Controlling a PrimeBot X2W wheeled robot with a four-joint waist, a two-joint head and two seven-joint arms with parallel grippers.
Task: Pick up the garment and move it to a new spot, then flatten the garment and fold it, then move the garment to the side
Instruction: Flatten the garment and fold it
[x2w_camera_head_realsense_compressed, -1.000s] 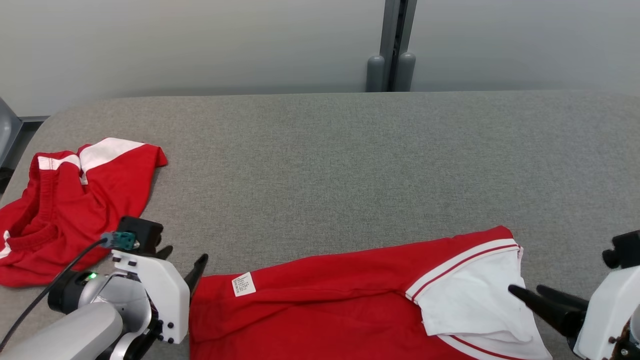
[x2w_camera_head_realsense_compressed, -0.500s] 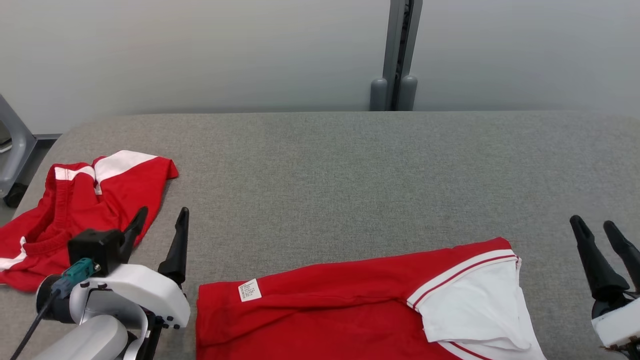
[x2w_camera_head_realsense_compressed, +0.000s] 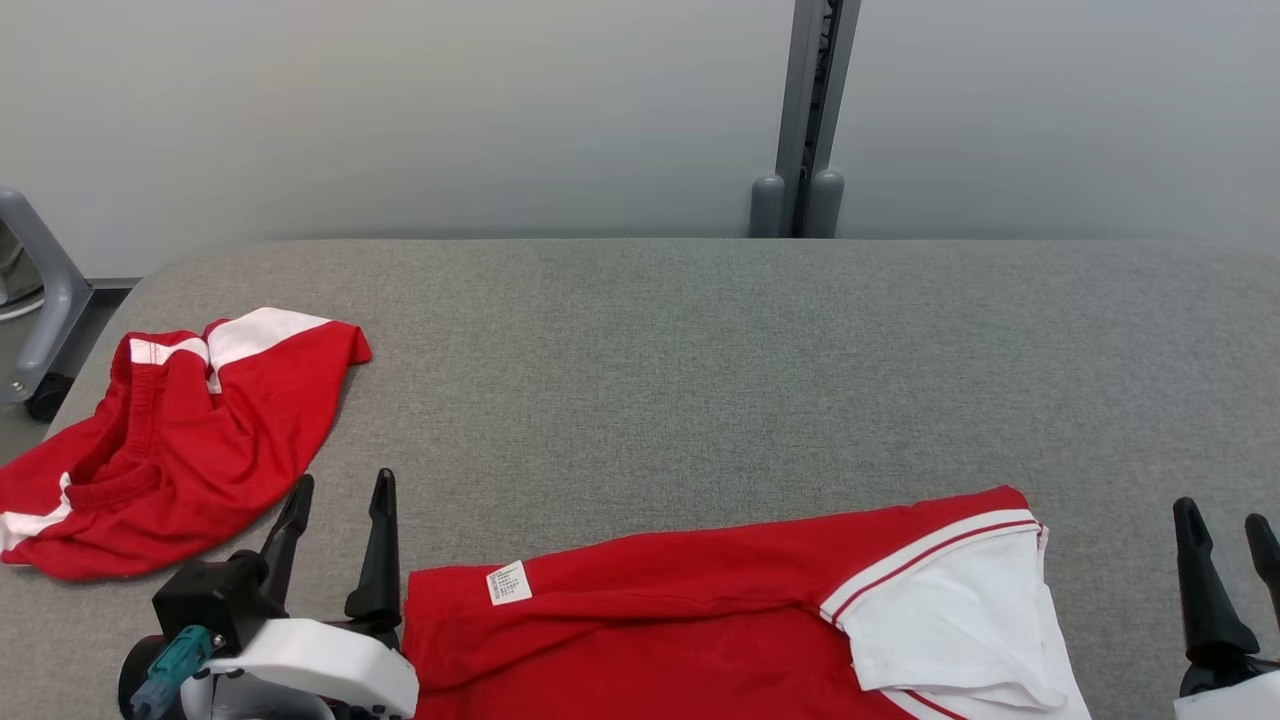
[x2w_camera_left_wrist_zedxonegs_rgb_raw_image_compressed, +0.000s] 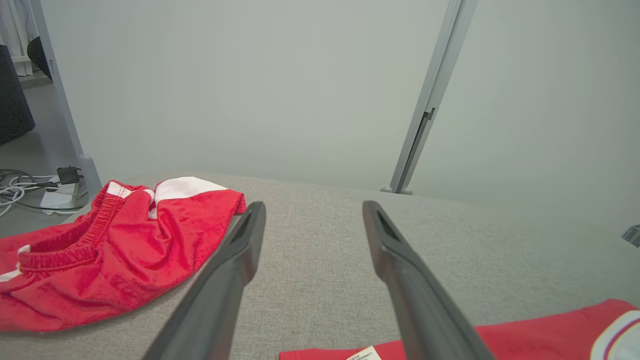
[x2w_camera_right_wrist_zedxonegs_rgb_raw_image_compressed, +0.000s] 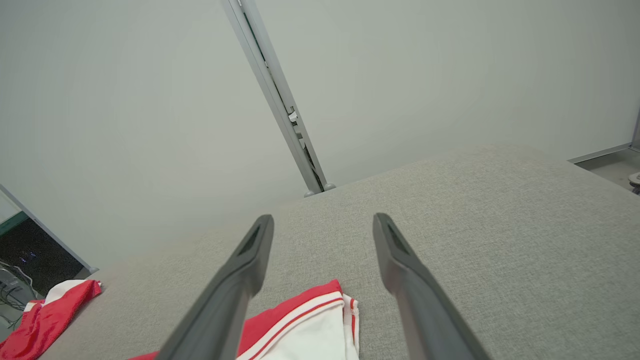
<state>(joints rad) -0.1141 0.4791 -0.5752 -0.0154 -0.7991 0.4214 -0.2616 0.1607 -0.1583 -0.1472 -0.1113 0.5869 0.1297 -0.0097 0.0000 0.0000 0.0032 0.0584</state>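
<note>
garment (x2w_camera_head_realsense_compressed: 650, 620) lies flat between left tool (x2w_camera_head_realsense_compressed: 343, 480) and right tool (x2w_camera_head_realsense_compressed: 1222, 512).

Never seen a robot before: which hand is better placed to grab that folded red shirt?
Left, probably: the left hand is open beside the shirt, by its label; the right hand stands farther off.

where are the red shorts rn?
Head view: the red shorts lie crumpled at the left edge of the table, just beyond the open left gripper and apart from the red shirt.
</note>
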